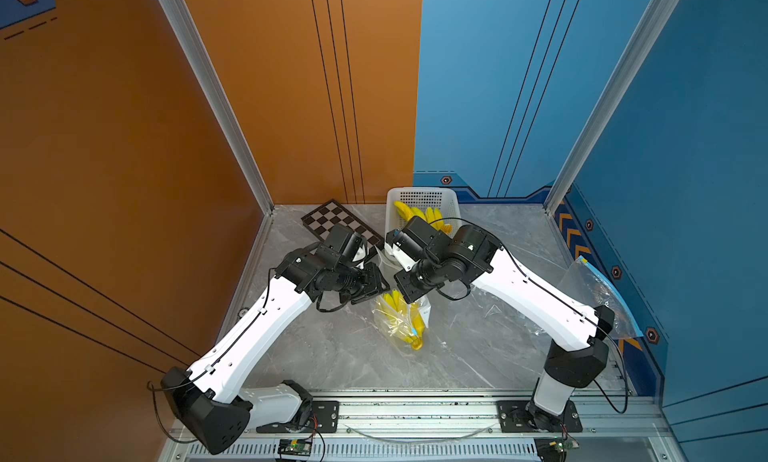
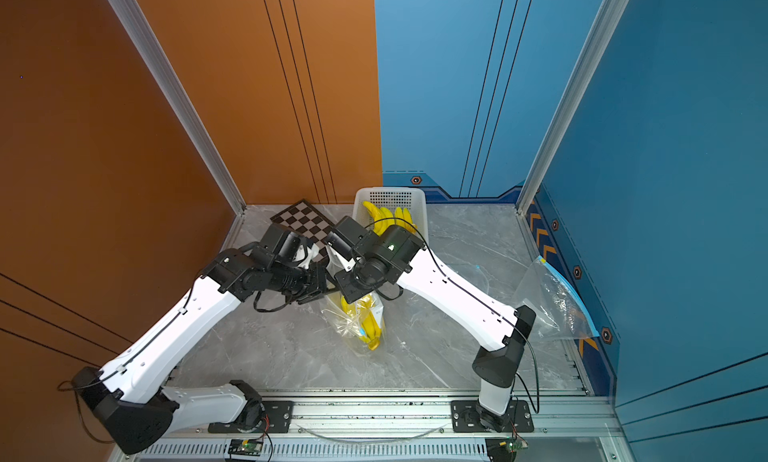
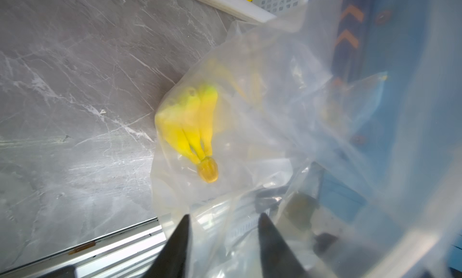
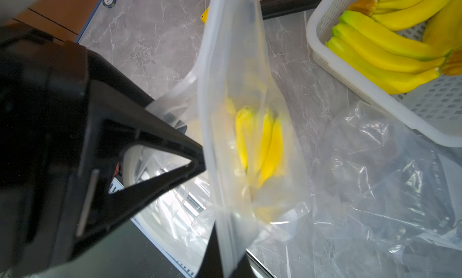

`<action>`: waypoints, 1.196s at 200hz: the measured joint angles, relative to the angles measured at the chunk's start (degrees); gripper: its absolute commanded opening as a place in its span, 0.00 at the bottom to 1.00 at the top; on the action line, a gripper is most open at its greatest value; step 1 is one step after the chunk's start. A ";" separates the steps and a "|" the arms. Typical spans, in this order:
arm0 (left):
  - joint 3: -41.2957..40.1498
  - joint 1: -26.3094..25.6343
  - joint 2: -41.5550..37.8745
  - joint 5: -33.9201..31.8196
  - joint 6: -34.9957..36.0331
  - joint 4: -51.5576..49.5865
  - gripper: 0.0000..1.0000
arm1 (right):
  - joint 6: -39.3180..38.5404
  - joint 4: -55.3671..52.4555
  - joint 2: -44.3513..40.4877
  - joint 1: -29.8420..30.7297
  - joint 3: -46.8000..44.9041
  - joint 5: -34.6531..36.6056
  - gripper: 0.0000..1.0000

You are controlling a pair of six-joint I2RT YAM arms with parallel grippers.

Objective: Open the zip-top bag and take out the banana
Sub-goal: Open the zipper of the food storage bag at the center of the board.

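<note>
The clear zip-top bag (image 1: 392,329) (image 2: 347,322) hangs over the middle of the table, its lower end resting on the marble. A yellow banana (image 1: 399,314) (image 2: 368,320) bunch lies inside it. My right gripper (image 4: 225,266) is shut on the bag's upper edge, and the film (image 4: 232,64) drops from it with the banana (image 4: 265,144) behind. My left gripper (image 3: 224,215) is at the same edge from the opposite side, its jaws apart with bag film (image 3: 262,89) between them. Through that film the banana (image 3: 192,129) shows below. From above, both grippers (image 1: 368,283) (image 1: 409,289) nearly meet.
A white basket (image 1: 453,202) (image 4: 350,89) holding more bananas stands at the back centre, just behind my right wrist. A checkerboard (image 1: 332,221) lies at the back left. Empty clear bags lie under my right arm (image 1: 490,306) and against the right wall (image 1: 598,298).
</note>
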 measured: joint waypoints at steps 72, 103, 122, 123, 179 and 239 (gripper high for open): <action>1.09 7.58 -1.53 2.14 7.65 -7.21 0.00 | -0.13 1.11 -8.79 -7.48 -8.66 0.22 0.00; 2.54 7.78 -1.07 2.97 8.59 -8.52 0.00 | -0.42 1.09 -8.98 -8.22 -9.25 -0.39 0.38; 4.79 6.75 0.02 2.62 8.57 -9.99 0.00 | -0.44 1.99 -10.19 -8.20 -9.35 -1.18 1.00; 4.90 6.69 0.09 2.56 8.57 -10.03 0.00 | -0.42 2.12 -10.34 -8.11 -9.35 -1.33 1.00; 8.22 -0.07 3.80 1.81 8.11 -10.34 0.00 | 2.97 11.41 -13.66 -3.50 -5.09 -5.38 1.00; 8.22 -0.07 3.80 1.53 7.45 -10.32 0.00 | 10.54 19.17 -13.60 1.79 -9.22 -10.75 0.75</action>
